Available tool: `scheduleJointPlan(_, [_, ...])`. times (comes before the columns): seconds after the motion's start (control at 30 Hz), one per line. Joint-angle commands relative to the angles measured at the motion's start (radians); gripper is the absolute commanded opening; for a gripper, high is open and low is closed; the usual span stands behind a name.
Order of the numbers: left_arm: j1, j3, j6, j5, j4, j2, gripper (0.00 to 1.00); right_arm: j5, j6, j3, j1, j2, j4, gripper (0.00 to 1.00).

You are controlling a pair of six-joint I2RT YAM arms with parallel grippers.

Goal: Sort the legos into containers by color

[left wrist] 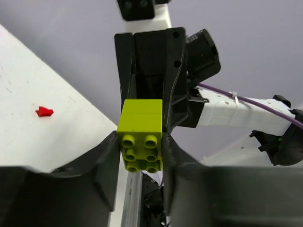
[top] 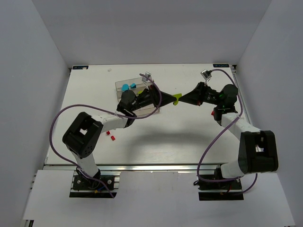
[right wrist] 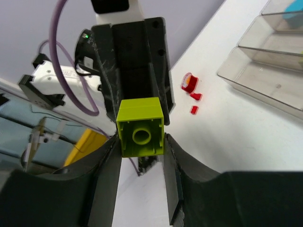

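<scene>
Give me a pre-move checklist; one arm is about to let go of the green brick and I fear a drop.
1. The left gripper shut on the green brick: ok.
2. The right gripper shut on it too: ok.
3. Brick one piece, not two stacked: cannot tell; the left wrist view shows a seam.
4. Brick off the table: ok.
5. The rack free for a drop: cannot tell; the left arm covers much of it from above.
6. The red bricks sorted: not ok; they lie on the table.
</scene>
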State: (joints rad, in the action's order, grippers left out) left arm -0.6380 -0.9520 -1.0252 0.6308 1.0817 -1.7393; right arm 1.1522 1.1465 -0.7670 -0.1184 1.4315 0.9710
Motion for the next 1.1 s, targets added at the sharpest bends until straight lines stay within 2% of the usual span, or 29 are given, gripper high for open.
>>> scheduleJointPlan(0.0, [-0.005, -0.054, 0.004, 0.024, -0.025, -0.008, 0.35, -0.022, -0.077, -0.052, -0.003, -0.014, -0.041, 0.0])
scheduleJointPlan(0.03, [-0.005, -0.059, 0.002, 0.024, -0.038, -0.011, 0.19, -0.028, -0.108, -0.058, -0.006, -0.022, -0.073, 0.0])
scheduleJointPlan(0.17, [-0.005, -0.071, 0.004, 0.029, -0.06, -0.016, 0.0, -0.039, -0.215, -0.075, -0.001, -0.045, -0.167, 0.0])
scheduleJointPlan(0.47, [0.017, -0.053, 0.013, 0.032, -0.098, 0.012, 0.0, -0.077, -0.37, -0.083, 0.02, -0.082, -0.29, 0.0])
scheduleJointPlan(0.83, [0.046, -0.051, 0.183, -0.04, -0.327, 0.099, 0.0, -0.062, -0.337, -0.063, 0.056, -0.08, -0.241, 0.0])
scheduleJointPlan(0.93, [0.067, -0.06, 0.259, -0.107, -0.436, 0.139, 0.0, -0.085, -0.385, -0.071, 0.062, -0.086, -0.326, 0.0])
scheduleJointPlan(1.0, [0.077, -0.082, 0.33, -0.172, -0.615, 0.174, 0.0, -0.132, -0.503, -0.098, 0.06, -0.101, -0.417, 0.0])
scheduleJointPlan(1.03, [0.077, -0.123, 0.411, -0.268, -0.788, 0.185, 0.0, -0.156, -0.554, -0.107, 0.059, -0.12, -0.518, 0.0])
scheduleJointPlan(1.07, [0.077, -0.152, 0.45, -0.322, -0.884, 0.193, 0.0, -0.196, -0.62, -0.11, 0.059, -0.128, -0.55, 0.0])
